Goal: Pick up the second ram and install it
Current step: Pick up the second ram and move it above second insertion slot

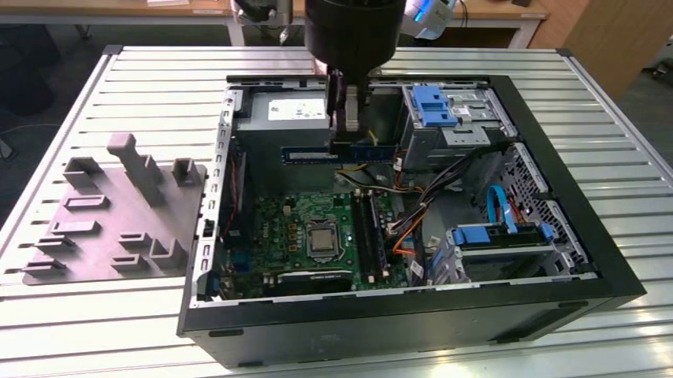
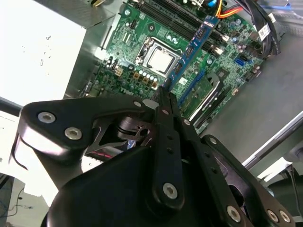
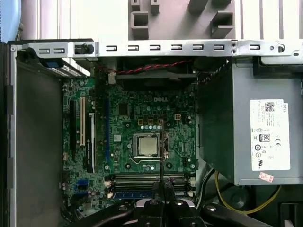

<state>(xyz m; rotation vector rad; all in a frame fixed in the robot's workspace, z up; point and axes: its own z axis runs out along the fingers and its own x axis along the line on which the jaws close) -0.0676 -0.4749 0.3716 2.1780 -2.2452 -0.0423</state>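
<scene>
While it hung above the open computer case [image 1: 421, 323], the end effector [image 1: 347, 144] was clenched on the second ram [image 1: 310, 155], holding it level over the motherboard [image 1: 295, 228].

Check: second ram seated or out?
Out: the long dark-blue circuit board strip is held by the end effector above the green motherboard.

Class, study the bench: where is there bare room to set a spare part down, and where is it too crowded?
Free: the table slats beside the case on the exterior view's right, and the far strip beyond case and grey fixture. Crowded: inside the case, where the claw holds the second ram above motherboard and cables.
</scene>
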